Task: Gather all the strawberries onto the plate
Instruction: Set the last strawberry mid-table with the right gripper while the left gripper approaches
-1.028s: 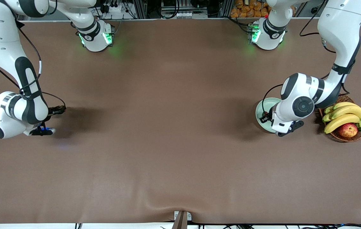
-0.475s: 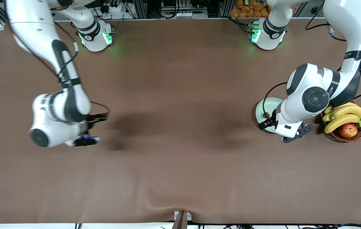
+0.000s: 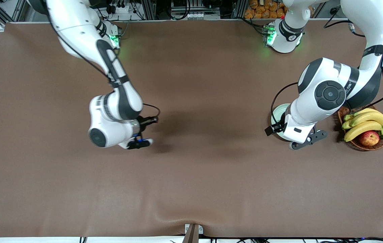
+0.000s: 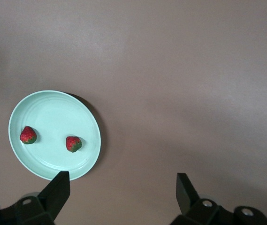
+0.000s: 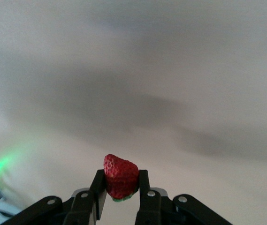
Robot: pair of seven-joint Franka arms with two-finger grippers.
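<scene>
The pale mint-green plate (image 4: 53, 112) holds two small red strawberries (image 4: 28, 135) (image 4: 73, 144). In the front view only part of the plate's rim (image 3: 276, 114) shows under the left arm, and those berries are hidden. My left gripper (image 4: 121, 190) is open and empty, up in the air over the plate's edge and the table beside it (image 3: 292, 135). My right gripper (image 5: 120, 185) is shut on the third strawberry (image 5: 120, 176), red with a green top, and holds it above the bare middle of the table (image 3: 139, 136).
A brown wicker basket (image 3: 360, 145) with bananas (image 3: 363, 123) and a red-yellow apple (image 3: 369, 137) stands beside the plate at the left arm's end of the table. The table is covered in a brown cloth.
The right arm has swung from its end of the table toward the middle, carrying the strawberry. The left arm has risen well up and shifted near the plate.
</scene>
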